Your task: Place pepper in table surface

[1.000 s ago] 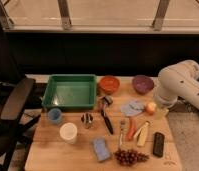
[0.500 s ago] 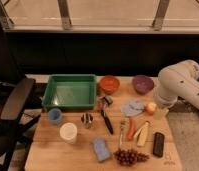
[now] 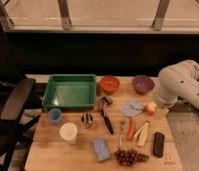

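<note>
The pepper (image 3: 131, 128), slim and orange-red, lies on the light-brown wooden table surface (image 3: 48, 152) right of centre, between a fork (image 3: 122, 132) and a pale yellow elongated piece (image 3: 141, 134). My white arm (image 3: 179, 82) comes in from the right and bends down over the table's right edge. The gripper (image 3: 161, 113) is at its lower end, next to a round orange-yellow fruit (image 3: 151, 107), up and to the right of the pepper and apart from it.
A green tray (image 3: 70, 91), orange bowl (image 3: 109, 83) and purple bowl (image 3: 142, 83) stand at the back. A blue cloth (image 3: 132, 107), black-handled utensil (image 3: 107, 120), blue cup (image 3: 55, 115), white cup (image 3: 68, 133), blue sponge (image 3: 100, 149), grapes (image 3: 129, 156) and black bar (image 3: 158, 144) lie around. A chair (image 3: 13, 100) stands at the left.
</note>
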You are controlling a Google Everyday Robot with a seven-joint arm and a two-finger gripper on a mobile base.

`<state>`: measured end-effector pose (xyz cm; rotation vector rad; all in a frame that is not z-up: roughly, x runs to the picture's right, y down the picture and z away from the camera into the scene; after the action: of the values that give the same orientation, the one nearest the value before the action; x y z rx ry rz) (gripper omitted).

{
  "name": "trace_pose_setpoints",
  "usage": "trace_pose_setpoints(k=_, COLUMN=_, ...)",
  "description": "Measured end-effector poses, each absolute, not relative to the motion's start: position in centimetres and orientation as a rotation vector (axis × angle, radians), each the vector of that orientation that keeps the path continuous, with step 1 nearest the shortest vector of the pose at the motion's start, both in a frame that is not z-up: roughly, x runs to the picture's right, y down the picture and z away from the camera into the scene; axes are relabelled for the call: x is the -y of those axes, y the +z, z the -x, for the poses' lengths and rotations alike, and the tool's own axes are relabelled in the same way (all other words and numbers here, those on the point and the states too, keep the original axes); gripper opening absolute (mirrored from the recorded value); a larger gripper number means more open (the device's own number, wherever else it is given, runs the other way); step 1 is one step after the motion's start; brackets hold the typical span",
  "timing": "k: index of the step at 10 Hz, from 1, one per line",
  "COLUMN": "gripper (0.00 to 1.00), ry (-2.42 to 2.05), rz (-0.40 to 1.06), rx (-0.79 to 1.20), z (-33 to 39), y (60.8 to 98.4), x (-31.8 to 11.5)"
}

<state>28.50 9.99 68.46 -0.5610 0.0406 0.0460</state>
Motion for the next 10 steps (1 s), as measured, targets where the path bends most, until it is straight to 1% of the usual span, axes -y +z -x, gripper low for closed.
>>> trace_pose_setpoints(k=6, gripper=0.65, ry=0.008, rz=0.549, rx=-0.045, z=-28.4, y=68.6, x=-9.9)
trace_pose_setpoints(k=8, gripper=0.65, ry=-0.171, rz=0.537, rx=0.011, z=-26.6, y=69.2, x=-10.0)
trace_pose_setpoints(k=10, gripper=0.65, ry=-0.411, rz=0.537, rx=0.117, z=-24.6, y=70.2, x=-11.3)
